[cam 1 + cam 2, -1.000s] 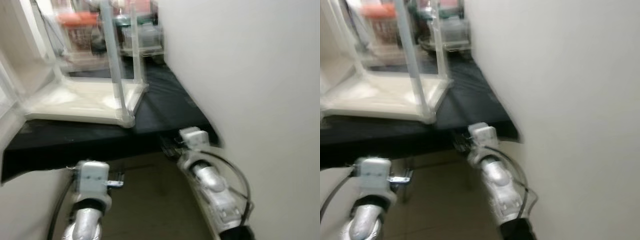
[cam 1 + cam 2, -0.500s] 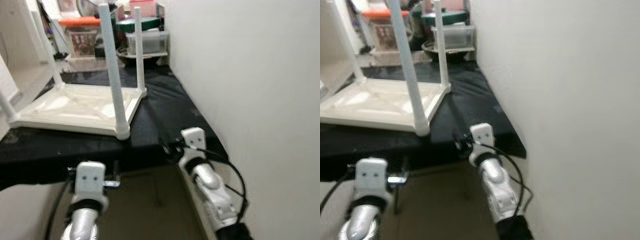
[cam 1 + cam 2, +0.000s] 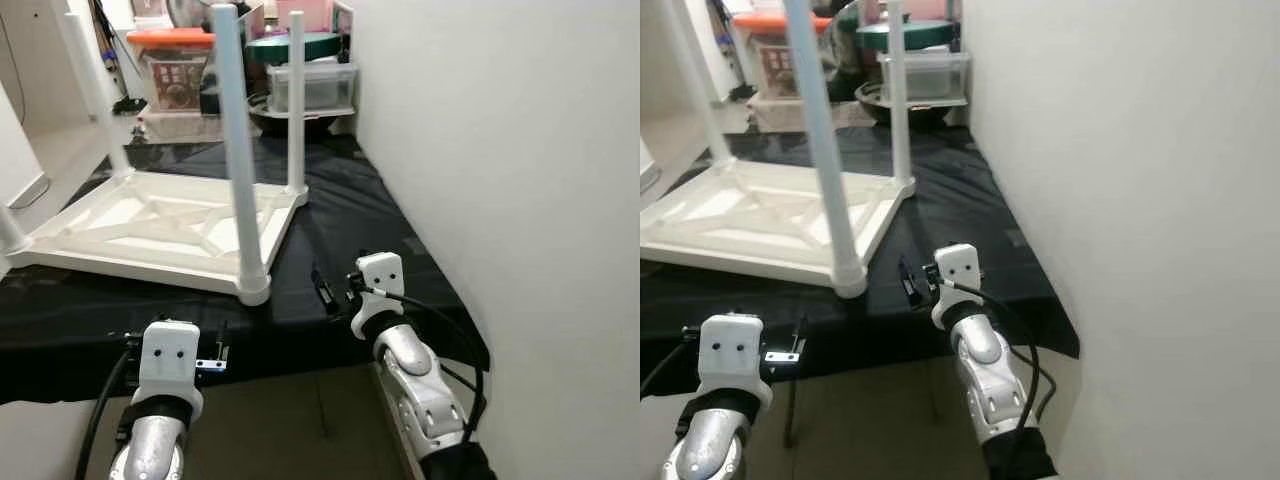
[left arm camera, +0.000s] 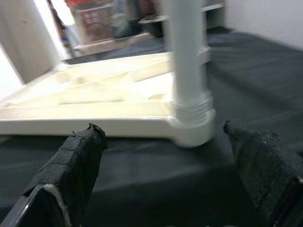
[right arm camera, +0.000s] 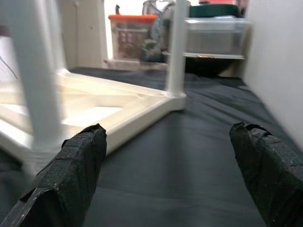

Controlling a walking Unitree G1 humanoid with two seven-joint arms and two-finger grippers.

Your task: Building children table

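Observation:
A white children's table (image 3: 160, 225) lies upside down on a black cloth (image 3: 350, 220), its legs pointing up. The near leg (image 3: 240, 180) stands at the front corner, and another leg (image 3: 296, 100) stands behind it. My left gripper (image 4: 158, 130) is open at the cloth's front edge and faces the near leg's base (image 4: 191, 123). My right gripper (image 5: 168, 127) is open too, low over the cloth to the right of that corner, with nothing between its fingers. In the right wrist view its black fingers (image 3: 320, 287) point forward over the cloth.
A white wall (image 3: 500, 150) runs close along the right side. Behind the table stand a clear storage box (image 3: 312, 85), an orange-lidded bin (image 3: 178, 65) and other clutter. Tiled floor (image 3: 300, 420) shows below the cloth's front edge.
The camera has moved and the blur has cleared. Both grippers now sit farther in over the cloth's front edge and closer to the table's near corner.

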